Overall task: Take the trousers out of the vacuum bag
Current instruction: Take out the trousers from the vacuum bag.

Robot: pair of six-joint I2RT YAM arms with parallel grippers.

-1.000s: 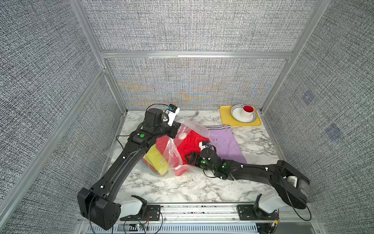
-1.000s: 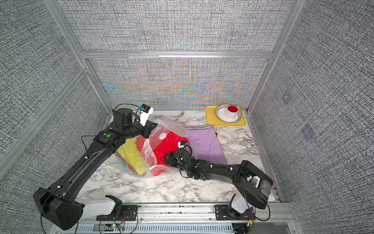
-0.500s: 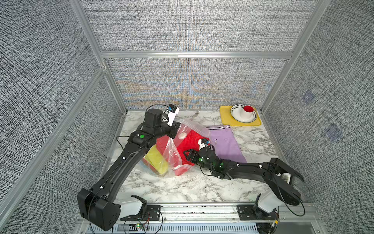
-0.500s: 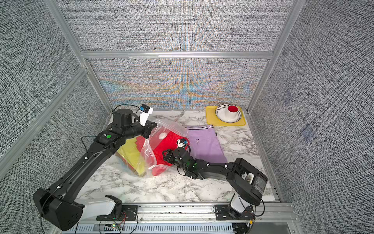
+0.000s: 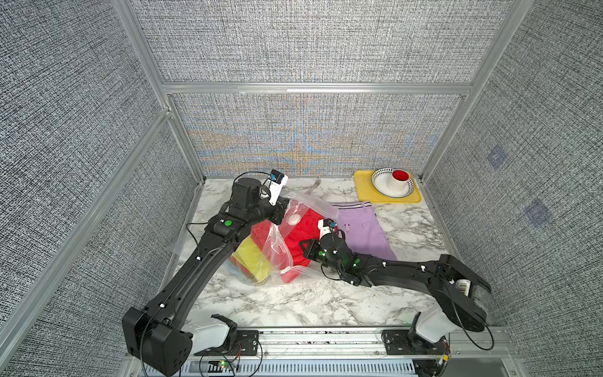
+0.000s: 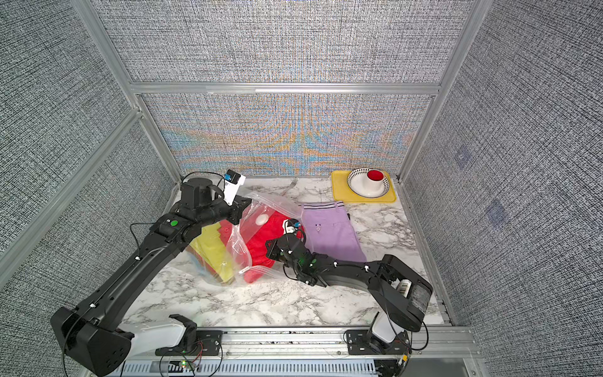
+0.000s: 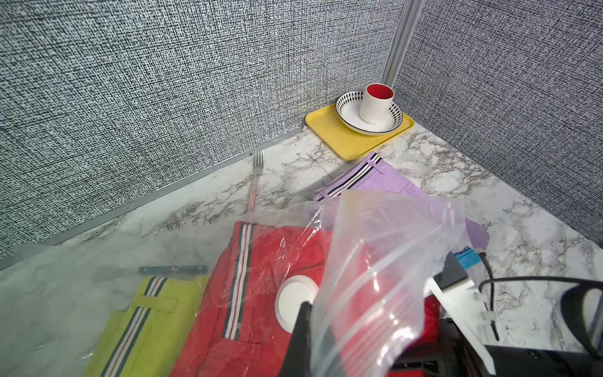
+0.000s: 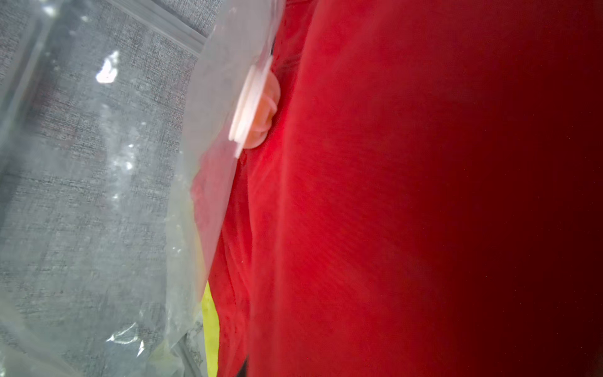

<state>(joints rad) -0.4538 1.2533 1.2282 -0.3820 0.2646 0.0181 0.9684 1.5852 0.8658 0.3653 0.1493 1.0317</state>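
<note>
The vacuum bag [image 5: 277, 251] [image 6: 239, 251] lies left of centre, its white valve [image 5: 292, 219] [image 7: 293, 303] on top. Inside it are the red trousers [image 5: 298, 236] [image 6: 261, 243] [image 7: 261, 277] and the yellow trousers [image 5: 253, 261] [image 7: 146, 320]. The lilac trousers [image 5: 365, 228] [image 6: 332, 231] lie flat outside, to the right. My left gripper [image 5: 283, 209] [image 7: 305, 342] is shut on the bag's upper flap and holds the mouth up. My right gripper [image 5: 305, 248] [image 6: 270, 249] sits in the mouth, shut on the red trousers [image 8: 391, 196], which hide its fingers.
A yellow tray [image 5: 362, 194] [image 7: 329, 130] in the back right corner carries a patterned bowl [image 5: 380, 186] with a red-lined cup [image 5: 400, 179]. A fork [image 5: 315, 186] [image 7: 256, 173] lies by the back wall. The enclosure walls stand close on three sides.
My right arm has risen a little in the bag's mouth, and its jaws have come together on the red cloth. The left arm holds still.
</note>
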